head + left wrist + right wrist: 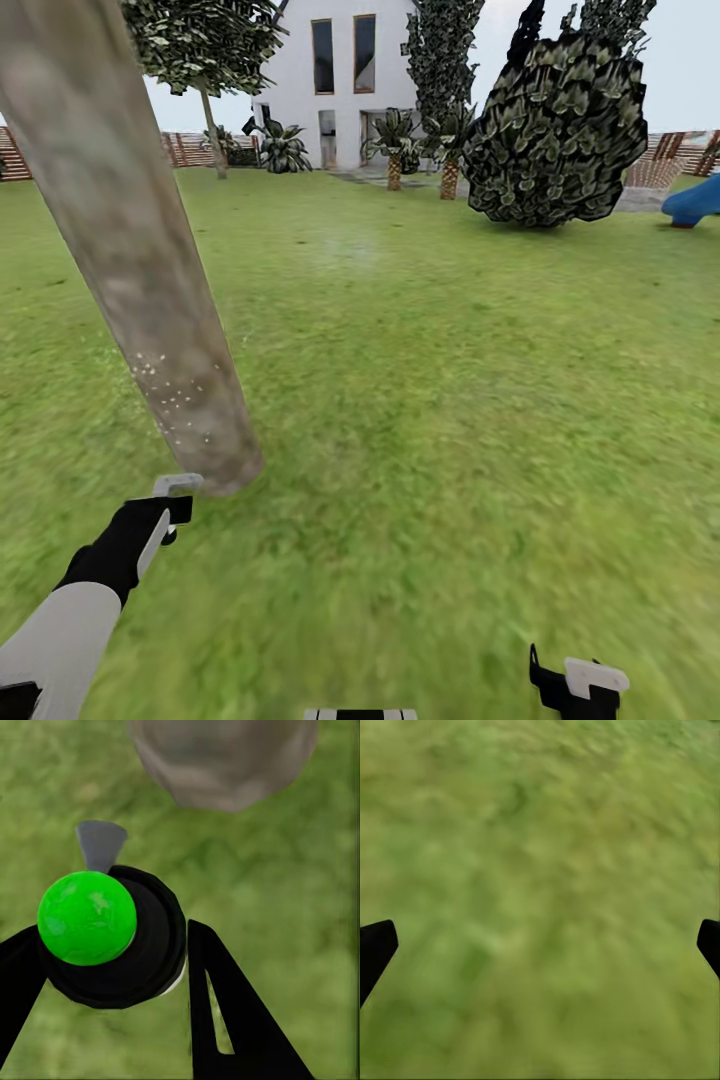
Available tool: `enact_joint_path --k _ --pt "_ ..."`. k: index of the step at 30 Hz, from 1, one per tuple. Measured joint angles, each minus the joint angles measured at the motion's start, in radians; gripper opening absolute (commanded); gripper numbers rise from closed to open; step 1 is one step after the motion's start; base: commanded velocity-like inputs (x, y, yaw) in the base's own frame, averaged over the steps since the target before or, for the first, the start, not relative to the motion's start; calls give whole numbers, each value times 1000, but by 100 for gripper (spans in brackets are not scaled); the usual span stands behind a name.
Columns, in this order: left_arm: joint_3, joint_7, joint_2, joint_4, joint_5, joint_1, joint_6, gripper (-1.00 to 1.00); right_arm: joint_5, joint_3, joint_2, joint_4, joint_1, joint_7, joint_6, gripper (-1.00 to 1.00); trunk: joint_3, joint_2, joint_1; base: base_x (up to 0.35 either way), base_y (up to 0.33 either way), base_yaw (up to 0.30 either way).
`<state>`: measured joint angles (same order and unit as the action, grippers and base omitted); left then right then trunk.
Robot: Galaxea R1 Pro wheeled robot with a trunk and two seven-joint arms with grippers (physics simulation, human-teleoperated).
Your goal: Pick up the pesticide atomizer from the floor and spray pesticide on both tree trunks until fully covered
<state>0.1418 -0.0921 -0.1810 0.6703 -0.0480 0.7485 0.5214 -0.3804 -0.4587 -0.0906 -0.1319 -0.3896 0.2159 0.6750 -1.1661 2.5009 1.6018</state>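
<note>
A thick, pale grey-brown tree trunk (pixel 140 260) leans across the left of the head view, with white specks low on its bark. My left gripper (pixel 165 520) is just short of the trunk's foot, shut on the pesticide atomizer (pixel 177 485). Its grey nozzle points at the trunk. In the left wrist view the atomizer (pixel 86 916) shows a bright green ball top on a black round body, held in the left gripper (pixel 112 967), with the trunk (pixel 225 757) close ahead. My right gripper (pixel 575 685) hangs low at the right over grass, open and holding nothing; its fingertips (pixel 376 945) stand far apart.
Lawn (pixel 430 380) spreads ahead and to the right. A big dark leafy bush (pixel 555 130) stands at the back right, with palms (pixel 395 150), a white house (pixel 340 80) and a slatted fence (pixel 190 148) behind. Another pale-trunked tree (pixel 210 130) stands far back left. A blue object (pixel 695 200) sits at the right edge.
</note>
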Motion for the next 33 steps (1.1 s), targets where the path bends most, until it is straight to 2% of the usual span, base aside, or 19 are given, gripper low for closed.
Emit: enact_joint_path --k 10,23,33 --pt "1 0 3 0 2 0 3 -100 0 0 0 0 0 0 0 100 0 0 0 59 -218 239" --pt "2 0 2 1 3 0 5 -100 0 0 0 0 0 0 0 100 0 0 0 15 -272 27" --pt "2 0 1 0 2 -1 5 -100 0 0 0 1 0 0 0 100 0 0 0 170 -241 261"
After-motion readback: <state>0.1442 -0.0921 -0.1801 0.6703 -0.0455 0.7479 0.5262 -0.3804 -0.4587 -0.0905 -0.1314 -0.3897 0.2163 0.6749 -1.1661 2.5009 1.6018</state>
